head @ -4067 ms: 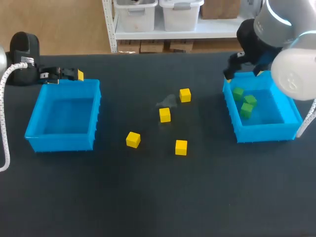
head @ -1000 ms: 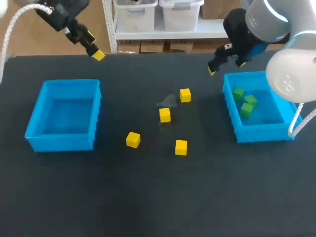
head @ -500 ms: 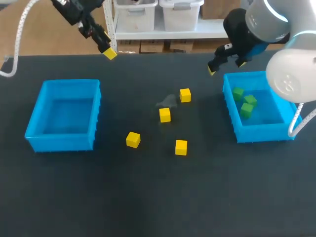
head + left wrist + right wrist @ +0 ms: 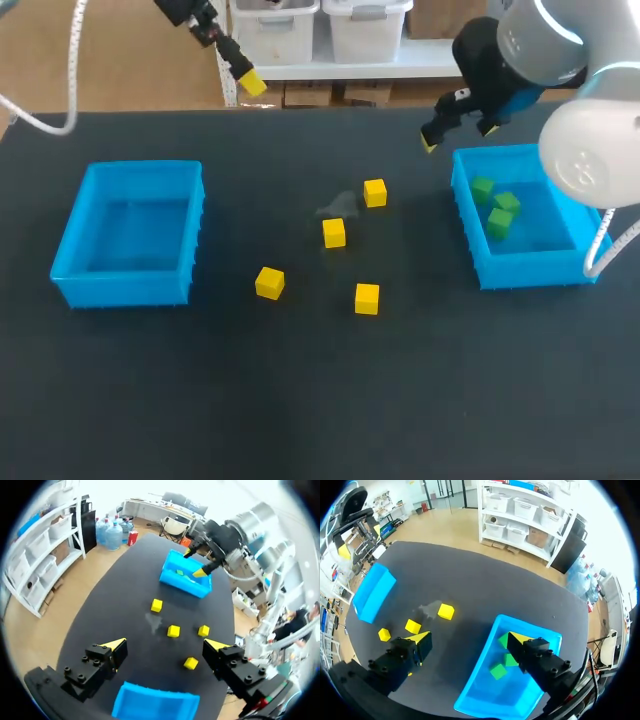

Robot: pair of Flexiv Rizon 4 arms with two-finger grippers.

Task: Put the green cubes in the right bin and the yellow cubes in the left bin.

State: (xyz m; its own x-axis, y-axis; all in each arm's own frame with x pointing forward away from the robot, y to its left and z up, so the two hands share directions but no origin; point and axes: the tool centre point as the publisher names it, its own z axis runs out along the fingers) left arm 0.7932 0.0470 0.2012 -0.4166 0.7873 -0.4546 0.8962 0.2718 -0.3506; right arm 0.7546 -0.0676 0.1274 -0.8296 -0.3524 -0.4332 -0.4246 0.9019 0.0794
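Observation:
Several yellow cubes lie mid-table, among them one at the back [image 4: 375, 192], one in the middle [image 4: 334, 232] and one at the front left [image 4: 268, 283]. Three green cubes [image 4: 499, 208] sit in the right blue bin [image 4: 530, 262]. The left blue bin [image 4: 125, 280] holds nothing. My left gripper [image 4: 245, 80] hangs open high over the table's back edge, and its wrist view looks down past its fingers [image 4: 166, 644] at the yellow cubes [image 4: 173, 630]. My right gripper [image 4: 458, 130] is open and empty above the right bin's back left corner [image 4: 469, 639].
A faint grey smudge [image 4: 340, 207] marks the dark table between the two rear yellow cubes. Bare tabletop stretches across the front.
My left arm has swung up and to the right along the table's back edge, away from the left bin. The right arm has moved a little up and to the left, and all the cubes have stayed put.

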